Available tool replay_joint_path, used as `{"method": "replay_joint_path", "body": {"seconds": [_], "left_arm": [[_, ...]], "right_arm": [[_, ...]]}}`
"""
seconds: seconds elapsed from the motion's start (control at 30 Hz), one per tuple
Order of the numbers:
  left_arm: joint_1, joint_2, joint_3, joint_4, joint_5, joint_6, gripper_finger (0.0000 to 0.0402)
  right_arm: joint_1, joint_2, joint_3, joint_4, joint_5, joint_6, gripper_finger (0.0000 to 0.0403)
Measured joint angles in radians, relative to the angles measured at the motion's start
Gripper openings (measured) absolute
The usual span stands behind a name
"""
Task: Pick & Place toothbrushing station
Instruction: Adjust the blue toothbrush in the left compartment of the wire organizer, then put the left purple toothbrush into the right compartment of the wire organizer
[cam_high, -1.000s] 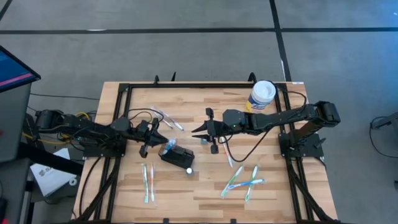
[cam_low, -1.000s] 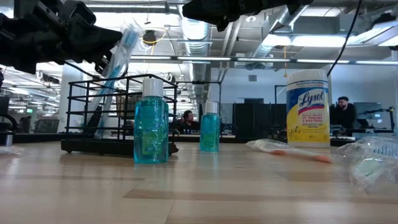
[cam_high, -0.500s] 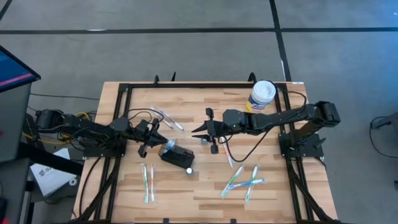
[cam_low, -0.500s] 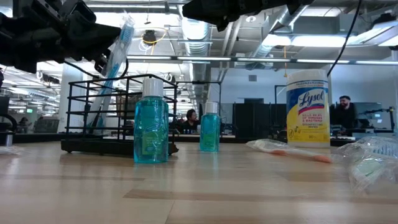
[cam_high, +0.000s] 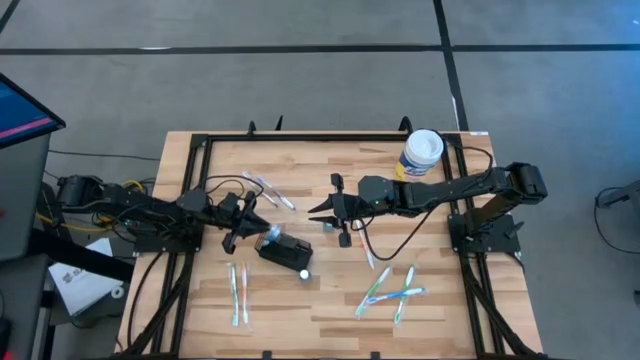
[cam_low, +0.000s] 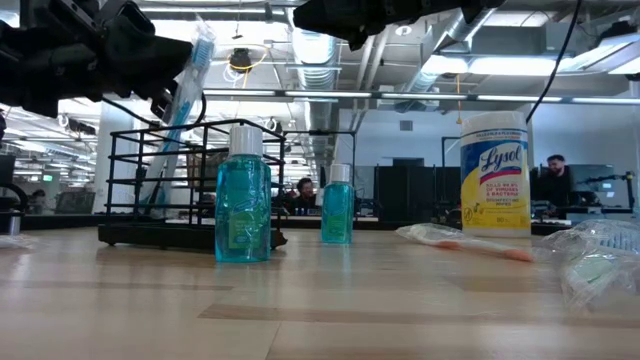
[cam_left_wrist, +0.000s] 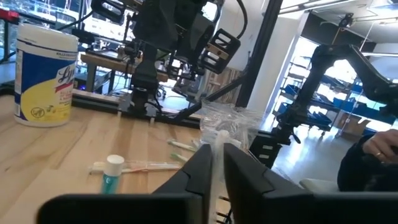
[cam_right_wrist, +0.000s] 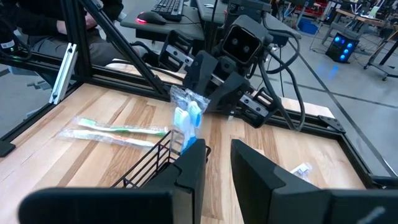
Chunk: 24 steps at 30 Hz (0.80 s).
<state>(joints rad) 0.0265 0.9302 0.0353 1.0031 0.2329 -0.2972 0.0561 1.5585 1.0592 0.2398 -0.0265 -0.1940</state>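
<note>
Left hand (cam_high: 252, 228) is hovering over the left-middle of the table (cam_high: 330, 310), right at the edge of the station (cam_high: 285, 248). Its fingers are pinched almost together on a wrapped toothbrush (cam_low: 190, 75). From the low view the brush stands tilted, with its head up by the hand and its lower end down inside the station's black wire frame. In the left wrist view you can see the crinkly wrapper sticking out just past the fingertips (cam_left_wrist: 205, 165).

The station sits flat on the table near the middle, a bit to the left hand's side.

Right hand (cam_high: 322, 212) hangs above the table just past the middle, well apart from the station. Its fingers are partly spread with nothing between them, pointing toward the left hand.

Other stuff around:
- 2 teal bottles with white caps: bottle 1 (cam_low: 243, 195) stands just in front of the station in the low view, and bottle 2 (cam_low: 337, 205) stands farther back, under the right hand.
- Yellow canister (cam_high: 421, 154) with a white lid sits at the far right corner of the table.
- 2 spare brushes (cam_high: 239, 293) lie side by side near the front left.
- A crossed bunch of brushes (cam_high: 392, 290) lies at the front right.
</note>
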Motion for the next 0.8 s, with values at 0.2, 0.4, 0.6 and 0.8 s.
{"method": "replay_joint_path", "body": {"seconds": [0.2,0.4,0.6,0.8], "left_arm": [[0.0,0.0,0.0,0.0,0.0,0.008,0.0108],[0.0,-0.046,0.0,0.065,0.0,0.029,0.0134],[0.001,-0.111,0.0,0.059,0.0,0.028,0.0124],[0.001,-0.144,0.001,0.027,0.013,0.028,0.0104]], "right_arm": [[0.0,0.0,0.0,0.0,0.0,0.0,0.0067],[0.0,0.0,0.0,0.0,0.0,0.0,0.0067],[0.0,0.0,0.0,0.0,0.0,0.001,0.0067],[0.0,0.0,0.0,0.0,0.0,0.002,0.0067]]}}
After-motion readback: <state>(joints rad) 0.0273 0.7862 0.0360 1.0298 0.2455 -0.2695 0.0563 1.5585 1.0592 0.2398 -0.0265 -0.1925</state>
